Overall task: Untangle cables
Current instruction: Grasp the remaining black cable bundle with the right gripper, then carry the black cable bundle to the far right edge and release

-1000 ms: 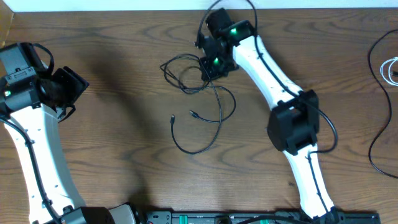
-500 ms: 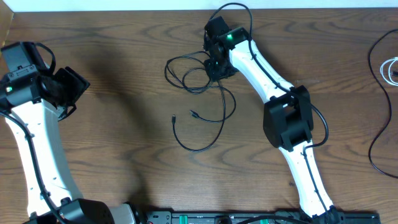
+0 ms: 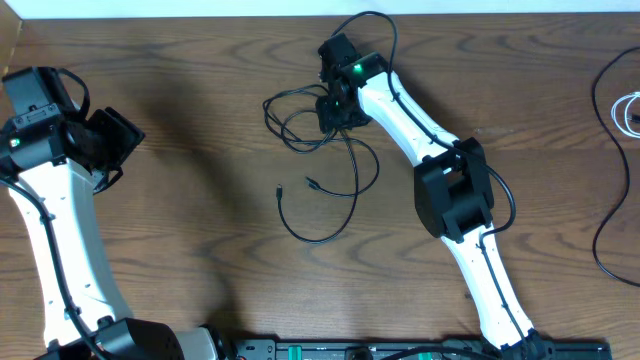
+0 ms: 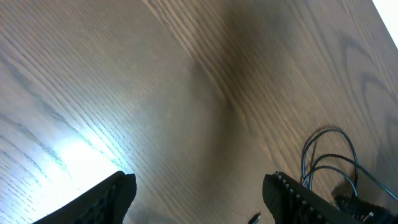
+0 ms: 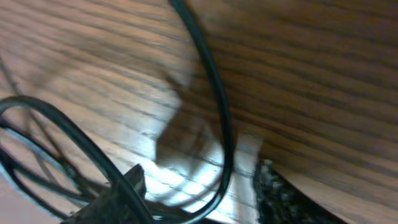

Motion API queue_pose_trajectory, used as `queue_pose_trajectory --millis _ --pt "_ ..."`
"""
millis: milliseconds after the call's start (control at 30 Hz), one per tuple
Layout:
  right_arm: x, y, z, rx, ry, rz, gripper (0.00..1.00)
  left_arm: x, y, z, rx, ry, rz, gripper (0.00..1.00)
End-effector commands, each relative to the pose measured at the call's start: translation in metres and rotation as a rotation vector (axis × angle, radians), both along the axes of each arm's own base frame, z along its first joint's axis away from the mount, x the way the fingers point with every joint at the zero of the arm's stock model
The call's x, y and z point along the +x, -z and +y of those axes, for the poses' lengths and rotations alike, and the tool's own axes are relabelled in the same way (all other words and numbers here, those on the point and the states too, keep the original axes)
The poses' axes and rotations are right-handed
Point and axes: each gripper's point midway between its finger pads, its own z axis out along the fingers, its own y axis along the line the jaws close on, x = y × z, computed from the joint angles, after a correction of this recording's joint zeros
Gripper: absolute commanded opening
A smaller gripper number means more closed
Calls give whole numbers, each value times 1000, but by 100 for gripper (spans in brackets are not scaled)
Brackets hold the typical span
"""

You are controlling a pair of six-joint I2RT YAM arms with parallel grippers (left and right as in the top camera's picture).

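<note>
The right gripper [image 5: 199, 179] has its fingers [image 5: 121, 196] apart. One strand of the black cables [image 5: 214, 112] runs loose through the gap between them and is not pinched. Seen from above, this gripper sits at the upper right edge of the tangle [image 3: 305, 146], right over its small loops. Below the tangle a long strand drops into a wide loop, and two small plugs [image 3: 279, 189] lie at the top of that loop on the table [image 3: 200, 230]. The left gripper [image 4: 199, 183] has its fingers [image 4: 106, 198] spread wide with nothing between them, and it hovers well to the left of the tangle. A white cable [image 3: 630, 110] lies far to the right of the tangle, at the table's edge.
</note>
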Motion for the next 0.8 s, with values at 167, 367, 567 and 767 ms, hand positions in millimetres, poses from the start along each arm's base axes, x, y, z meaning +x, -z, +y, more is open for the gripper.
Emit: queue_pose_trajectory --millis 167,367,567,767 --pt "-3 32 -20 -223 90 -36 45 2 -1 2 3 -7 2 71" --pt "-17 36 -20 -353 30 -67 43 2 -1 2 2 -7 2 71" --pt "-22 43 -19 -365 19 -52 24 0 0 1 -1 -7 9 71" --pt "-26 45 -20 -274 -2 27 1 -1 1 1 -2 -7 12 71"
